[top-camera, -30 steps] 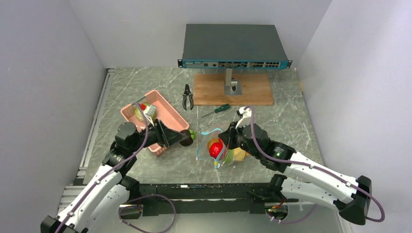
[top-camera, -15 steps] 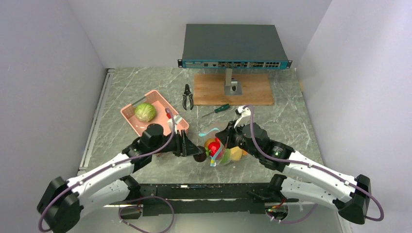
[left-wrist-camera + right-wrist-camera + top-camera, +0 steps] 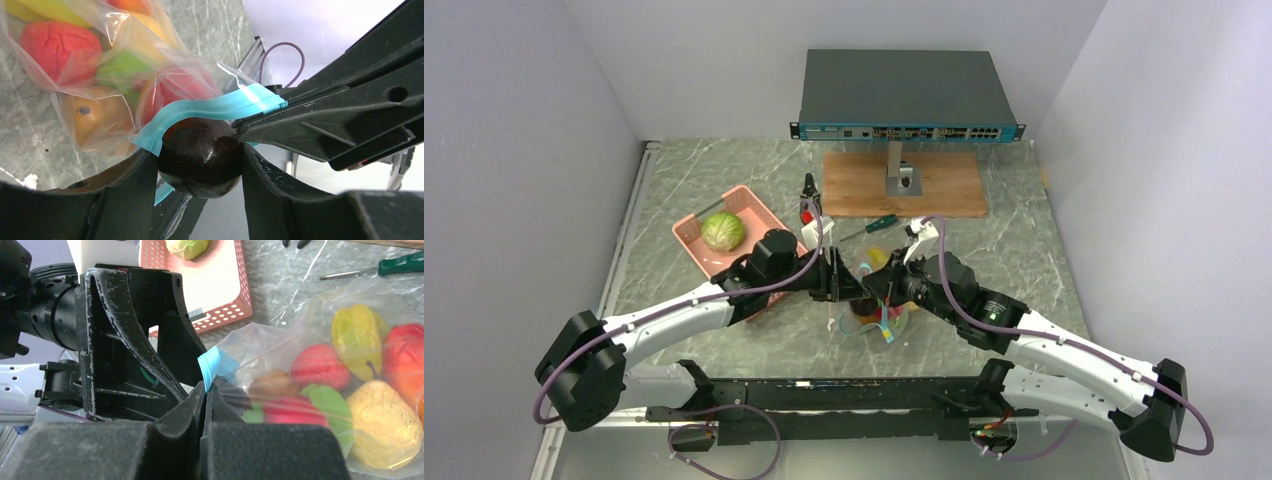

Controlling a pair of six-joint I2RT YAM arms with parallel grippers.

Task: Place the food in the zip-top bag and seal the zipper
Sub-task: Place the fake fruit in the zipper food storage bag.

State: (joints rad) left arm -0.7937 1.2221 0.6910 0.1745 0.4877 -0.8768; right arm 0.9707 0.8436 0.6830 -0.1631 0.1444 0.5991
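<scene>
The clear zip-top bag (image 3: 882, 320) lies at the table's middle with several toy fruits inside: red, yellow, green and a pear (image 3: 382, 427). My right gripper (image 3: 205, 390) is shut on the teal zipper (image 3: 210, 365) strip, holding the mouth's edge up. My left gripper (image 3: 200, 150) is shut on a dark glossy round fruit (image 3: 202, 155) right at the bag mouth, under the curved zipper (image 3: 215, 107). In the top view the two grippers (image 3: 849, 288) meet tip to tip over the bag. The fruit is partly hidden there.
A pink basket (image 3: 746, 192) with a green cabbage (image 3: 723, 231) stands left of the bag. A green-handled screwdriver (image 3: 871, 226) and pliers (image 3: 808, 186) lie behind it. A network switch (image 3: 907, 95) on a stand over a wooden board (image 3: 944, 185) fills the back.
My left arm has swung right from beside the basket, carrying the dark fruit to the bag mouth. The right gripper has kept its hold on the zipper and shifted the bag slightly.
</scene>
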